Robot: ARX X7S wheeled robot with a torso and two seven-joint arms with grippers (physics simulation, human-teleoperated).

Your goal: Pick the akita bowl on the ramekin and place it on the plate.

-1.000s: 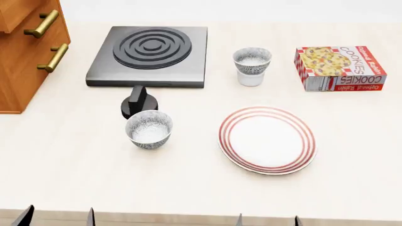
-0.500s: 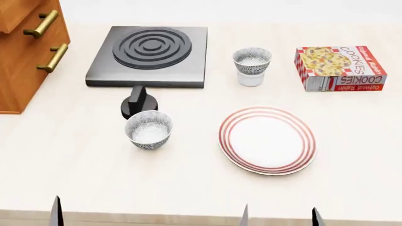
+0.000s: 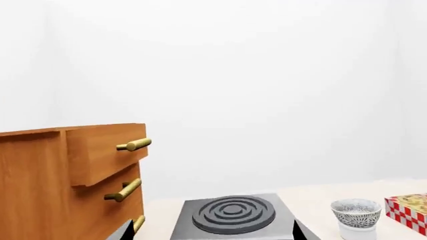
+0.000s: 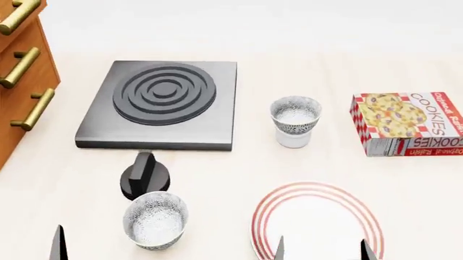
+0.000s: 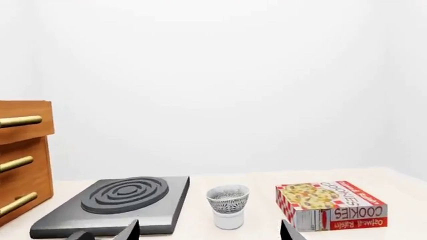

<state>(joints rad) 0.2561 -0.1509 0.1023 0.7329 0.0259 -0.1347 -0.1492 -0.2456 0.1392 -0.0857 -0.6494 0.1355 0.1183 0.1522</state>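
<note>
The akita bowl (image 4: 295, 115), grey-black speckled with a pale inside, sits upright in the white ramekin (image 4: 293, 141) to the right of the stove. It also shows in the right wrist view as the akita bowl (image 5: 227, 198) on the ramekin (image 5: 228, 219), and in the left wrist view as the akita bowl (image 3: 356, 212). The red-ringed plate (image 4: 316, 197) lies nearer me, cut by the frame's bottom edge. My right gripper (image 4: 322, 250) stands open over the plate's near side, well short of the bowl. One left fingertip (image 4: 59, 245) shows at the bottom left. Both the left gripper (image 3: 213, 235) and the right gripper (image 5: 210, 232) hold nothing.
A look-alike speckled bowl (image 4: 155, 219) stands at the front left, with a black knob (image 4: 145, 176) behind it. A grey stove plate (image 4: 158, 104) lies at the back left. A wooden cabinet (image 4: 20, 81) with brass handles is at the far left. A cookie box (image 4: 409, 130) stands right of the ramekin.
The head view has shifted: everything on the table sits lower and larger in frame, and the plate is now cut off. The fingertips rose slightly at the bottom edge.
</note>
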